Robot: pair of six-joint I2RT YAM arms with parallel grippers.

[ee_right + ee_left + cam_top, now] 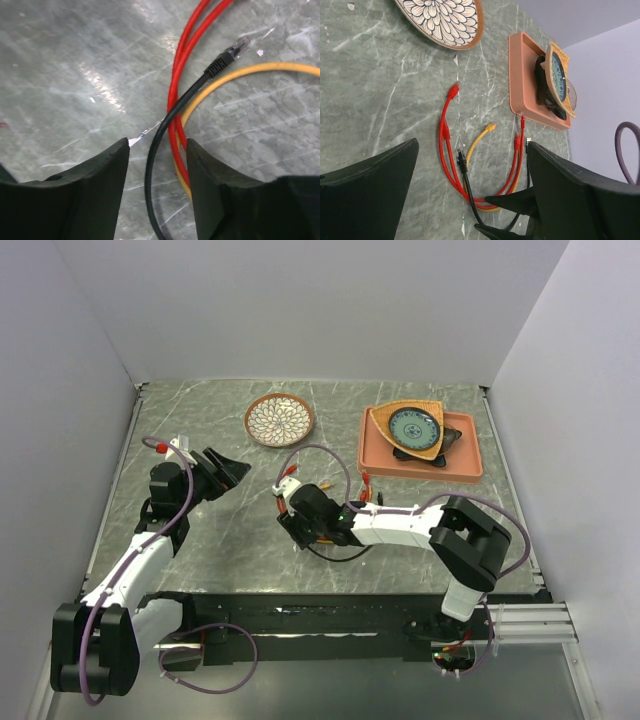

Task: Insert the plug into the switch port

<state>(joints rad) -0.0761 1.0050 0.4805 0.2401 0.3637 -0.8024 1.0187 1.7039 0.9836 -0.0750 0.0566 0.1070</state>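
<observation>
Two tools, both open

Left tool [228,470] spread wide, empty, left of frame. Right tool [157,145] part open, straddling the black cable [192,90]. I see its plug [227,55] lying on the worktop [75,60], upper right of the wrist view.

1. The grey-green marbled tabletop [75,60] is smooth with a soft glossy sheen.
2. The thin black cable [155,145], red cable [186,45] and yellow cable [270,66] have smooth plastic sheaths.
3. The black cable's plug [231,52] is clear plastic.
4. The salmon rectangular tray [520,75] looks like matt plastic.
</observation>
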